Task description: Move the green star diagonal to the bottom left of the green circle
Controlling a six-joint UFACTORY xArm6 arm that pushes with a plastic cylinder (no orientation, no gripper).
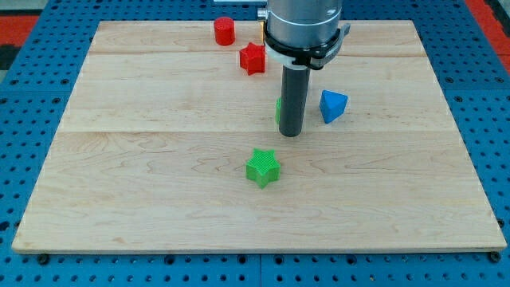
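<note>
Green star [262,167] sits toward the view's bottom-left of my tip [290,134], untouched.

Wrist housing [304,20]: my arm's end shows as a broad grey cylinder, cut off at the view's top.
Collar [307,49]: a black band rings its base, with a thin pale line and a small lug on the view's right.
Rod [292,100]: dark grey, straight, round, narrower than the housing.
My tip [290,134]: blunt, flat, same dark grey.
</note>
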